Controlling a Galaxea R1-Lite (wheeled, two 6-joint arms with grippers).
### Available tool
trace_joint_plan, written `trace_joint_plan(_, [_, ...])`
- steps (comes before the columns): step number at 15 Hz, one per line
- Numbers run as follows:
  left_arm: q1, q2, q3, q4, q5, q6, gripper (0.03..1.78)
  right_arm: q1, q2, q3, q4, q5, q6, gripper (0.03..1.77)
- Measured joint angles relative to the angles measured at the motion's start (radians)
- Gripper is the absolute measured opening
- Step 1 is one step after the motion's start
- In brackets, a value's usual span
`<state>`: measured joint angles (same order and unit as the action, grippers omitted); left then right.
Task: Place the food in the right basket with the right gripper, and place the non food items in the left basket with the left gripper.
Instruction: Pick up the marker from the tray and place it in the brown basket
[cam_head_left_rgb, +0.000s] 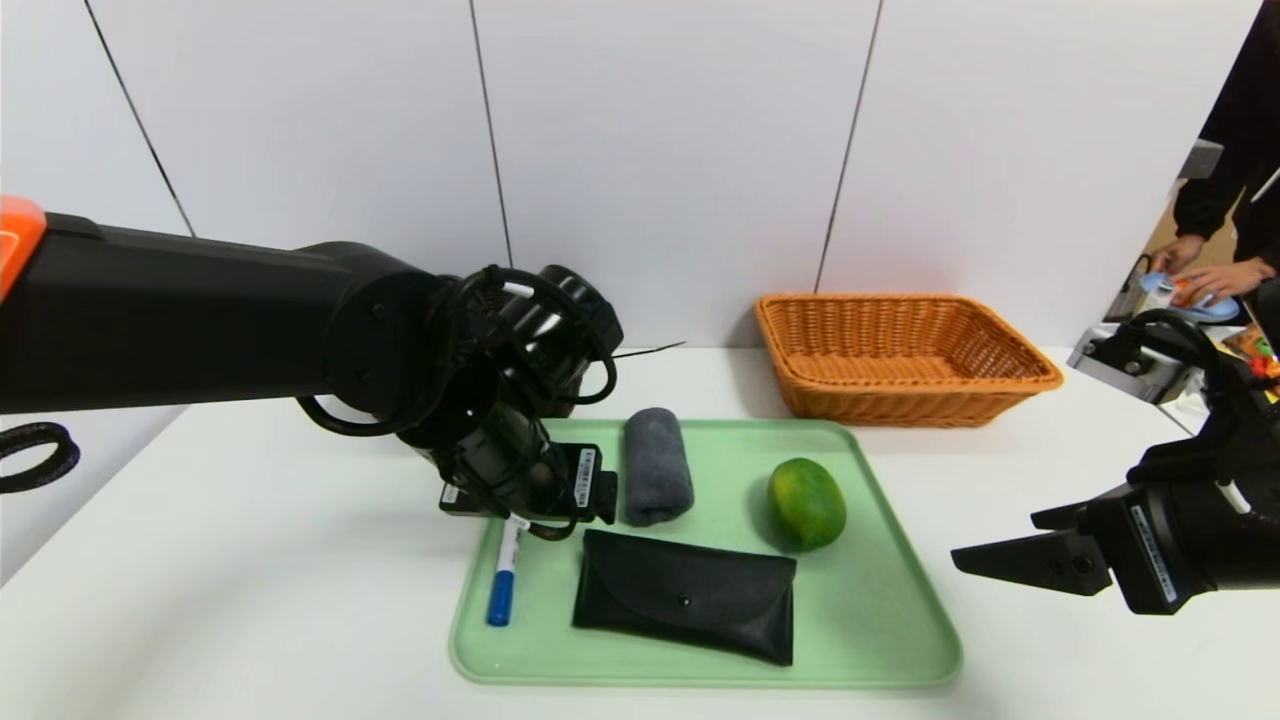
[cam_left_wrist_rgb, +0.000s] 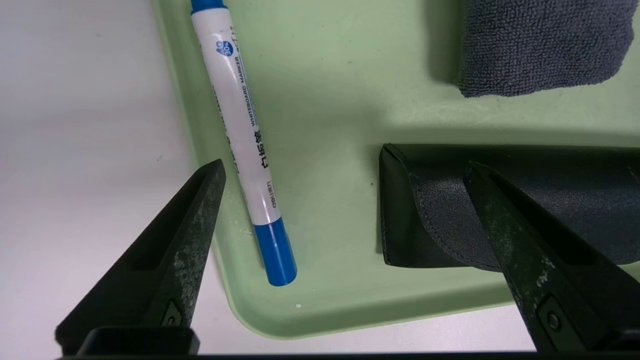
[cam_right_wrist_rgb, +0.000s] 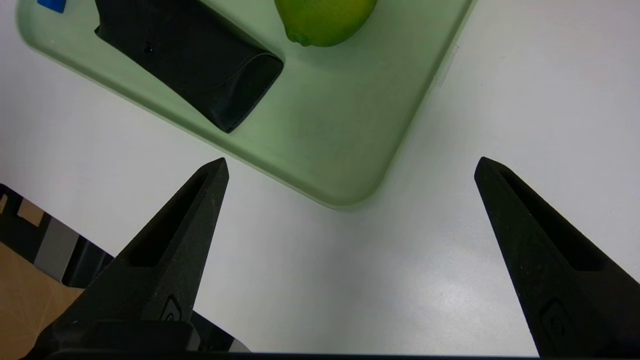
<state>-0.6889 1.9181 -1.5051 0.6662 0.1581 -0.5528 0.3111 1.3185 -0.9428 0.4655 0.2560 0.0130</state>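
Marker (cam_left_wrist_rgb: 240, 125), white-barrelled, blue-capped, flat on green tray (cam_left_wrist_rgb: 325, 310), under wide-spread left pincer (cam_left_wrist_rgb: 345, 175).

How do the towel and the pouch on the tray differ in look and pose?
The towel is grey terry, rolled into a thick cylinder running front to back; the pouch is smooth black, lies flat and runs side to side. The pouch has a snap flap; the towel has no fastener. Both rest untouched on the green tray.
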Motion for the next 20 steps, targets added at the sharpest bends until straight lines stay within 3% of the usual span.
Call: trace_joint_plan(20, [0.041, 0.043, -0.011, -0.002, -0.004, 0.001, 1.69, 0.001, -0.012, 0.010, 0.001, 0.001, 0.001, 1.71])
